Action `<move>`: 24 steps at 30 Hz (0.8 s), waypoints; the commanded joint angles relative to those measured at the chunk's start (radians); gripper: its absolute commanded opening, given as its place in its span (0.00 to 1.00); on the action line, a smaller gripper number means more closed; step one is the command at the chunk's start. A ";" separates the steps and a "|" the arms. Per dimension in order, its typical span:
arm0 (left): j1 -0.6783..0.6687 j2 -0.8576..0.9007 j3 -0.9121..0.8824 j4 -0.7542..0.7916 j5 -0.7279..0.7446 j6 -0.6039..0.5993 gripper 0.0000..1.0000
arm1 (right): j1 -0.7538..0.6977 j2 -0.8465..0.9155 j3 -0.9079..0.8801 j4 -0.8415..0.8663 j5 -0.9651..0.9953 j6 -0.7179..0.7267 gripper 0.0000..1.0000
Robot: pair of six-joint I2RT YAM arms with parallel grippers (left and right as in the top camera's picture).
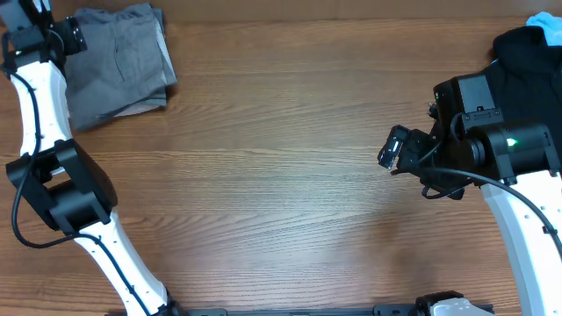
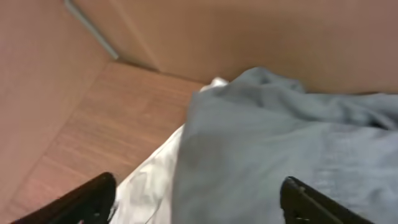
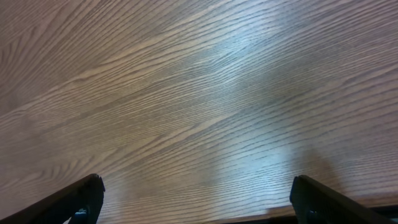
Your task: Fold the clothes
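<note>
The grey shorts [image 1: 118,61] lie folded into a compact stack at the table's far left corner, a pale lining edge showing along the front. In the left wrist view the grey shorts [image 2: 292,149] fill the right side, with pale lining [image 2: 155,180] at their left edge. My left gripper [image 1: 72,35] hovers at the stack's left edge; its fingers [image 2: 196,202] are spread wide with nothing held. My right gripper [image 1: 392,147] is open and empty over bare wood at the right, its fingers [image 3: 196,199] wide apart.
A black garment [image 1: 531,61] lies at the far right corner, behind the right arm, with a bit of light blue fabric [image 1: 549,28] on it. The wooden table [image 1: 281,175] stretches between the arms. A tan wall [image 2: 249,31] stands behind the shorts.
</note>
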 commanded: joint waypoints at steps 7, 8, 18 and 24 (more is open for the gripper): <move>-0.013 0.008 0.030 -0.111 0.069 -0.034 0.68 | -0.004 -0.004 0.015 -0.002 0.010 0.007 1.00; -0.018 0.008 0.030 -0.120 0.100 -0.048 0.63 | -0.004 -0.004 0.015 -0.002 0.010 0.007 1.00; -0.083 0.026 0.019 -0.039 0.128 -0.182 0.10 | -0.004 -0.004 0.015 -0.008 0.011 -0.019 1.00; -0.086 0.106 0.019 -0.027 0.139 -0.192 0.12 | -0.004 -0.004 0.015 -0.005 0.032 -0.019 1.00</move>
